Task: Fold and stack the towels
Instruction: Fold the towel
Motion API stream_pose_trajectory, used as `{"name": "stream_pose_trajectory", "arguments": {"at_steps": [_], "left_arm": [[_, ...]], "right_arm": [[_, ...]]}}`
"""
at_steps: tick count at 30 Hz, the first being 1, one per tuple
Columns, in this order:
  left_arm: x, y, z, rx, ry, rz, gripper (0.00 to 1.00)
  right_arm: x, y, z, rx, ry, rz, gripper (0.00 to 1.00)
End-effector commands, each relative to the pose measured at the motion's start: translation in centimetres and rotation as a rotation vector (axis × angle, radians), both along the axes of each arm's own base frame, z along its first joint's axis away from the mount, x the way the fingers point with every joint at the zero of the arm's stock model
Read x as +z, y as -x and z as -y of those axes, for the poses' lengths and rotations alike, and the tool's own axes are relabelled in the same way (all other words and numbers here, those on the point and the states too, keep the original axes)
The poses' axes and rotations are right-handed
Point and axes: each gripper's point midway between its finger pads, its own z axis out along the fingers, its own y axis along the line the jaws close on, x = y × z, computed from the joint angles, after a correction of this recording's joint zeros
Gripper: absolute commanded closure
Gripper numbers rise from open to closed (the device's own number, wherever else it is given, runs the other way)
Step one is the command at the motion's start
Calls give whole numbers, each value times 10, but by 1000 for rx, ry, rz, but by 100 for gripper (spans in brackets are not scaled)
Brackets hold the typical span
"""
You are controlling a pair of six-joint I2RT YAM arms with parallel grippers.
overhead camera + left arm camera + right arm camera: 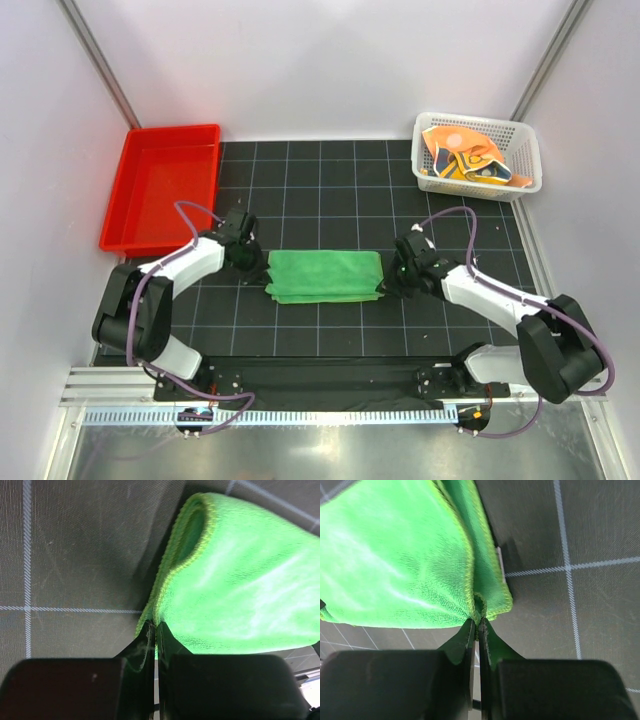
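Mid-task, we pinch the soft plain green cloth towel [325, 276], folded to a strip at centre, with left gripper [152, 627] and right gripper [476, 625] clamped on its ends, while crumpled orange patterned towels [465, 158] lie unfolded in the far-right white mesh basket [480, 185].

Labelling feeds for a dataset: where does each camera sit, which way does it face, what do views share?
Top external: overhead at the near edge, looking down; left arm and right arm show.
Left wrist: on that wrist, looking along the left gripper, jaws shut on the green towel.
Right wrist: likewise, right gripper pinching the towel's other end.
Shared: all three show the green towel.
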Motion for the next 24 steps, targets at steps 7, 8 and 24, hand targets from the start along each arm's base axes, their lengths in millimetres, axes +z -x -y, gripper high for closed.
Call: {"name": "stream_pose_trajectory", "arguments": {"at_steps": [7,8,24], "left_arm": [[32,-13,0,3,-16,38,100],[38,-16,2,2,-8,52,100],[8,28,23,-7,65,-26,100]], "right_arm": [[36,-28,5,15,77,110,99],[37,-29,5,16,81,111,99],[-6,3,21,91,141,37,99]]}}
